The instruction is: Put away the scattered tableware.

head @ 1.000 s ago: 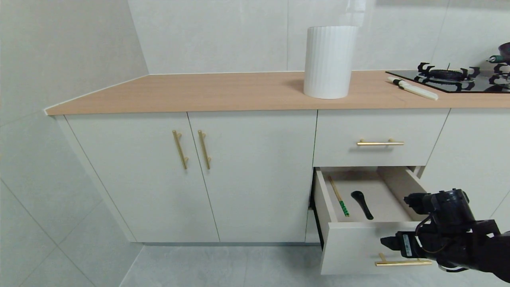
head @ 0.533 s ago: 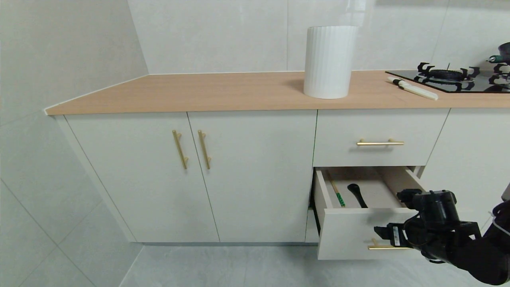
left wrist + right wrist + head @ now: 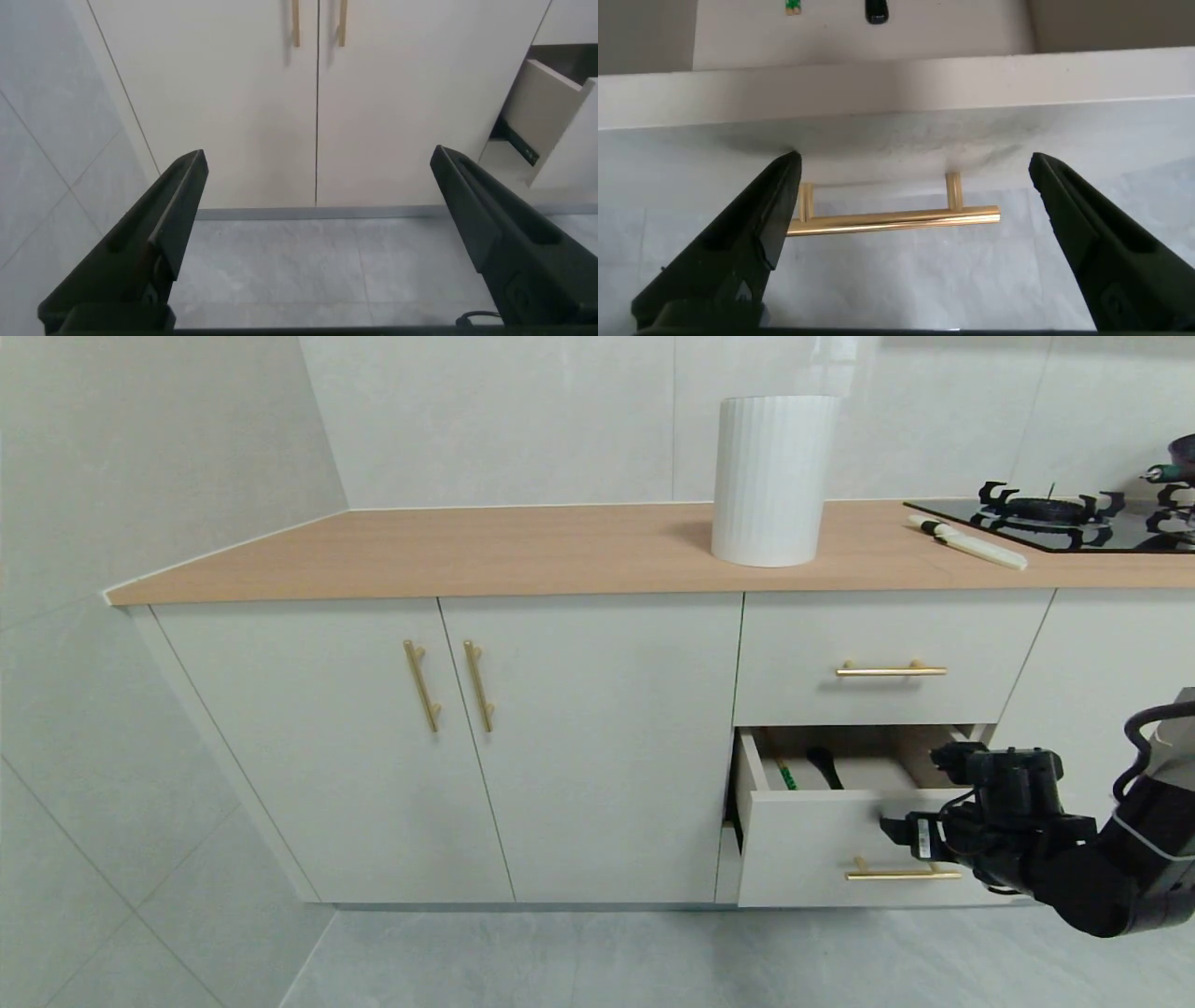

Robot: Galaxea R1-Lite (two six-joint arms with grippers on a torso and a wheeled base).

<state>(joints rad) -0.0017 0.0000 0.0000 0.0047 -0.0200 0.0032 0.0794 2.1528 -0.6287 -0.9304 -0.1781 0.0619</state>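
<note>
Right gripper (image 3: 915,182) first: its two fingers are spread wide and hold nothing, one on each side of the gold handle (image 3: 892,221) on the lower drawer (image 3: 810,845). Whether they press on the drawer front I cannot tell. That drawer stands partly out from the cabinet, with a narrow strip of its inside showing. Two pieces of tableware lie in it side by side near its left wall: a pair of chopsticks (image 3: 782,773) with green tips, and just beside them a black spoon (image 3: 822,767) (both mostly hidden behind the front panel). The drawer above (image 3: 887,649) is shut.

On the wooden counter (image 3: 467,551) a pale utensil (image 3: 966,543) lies flat, between a tall white ribbed container (image 3: 771,481) and the stove (image 3: 1046,513).

My left gripper (image 3: 318,177) is likewise released and empty, fingers wide apart, low before the double cabinet doors (image 3: 318,93) and above the grey floor tiles (image 3: 308,271).
</note>
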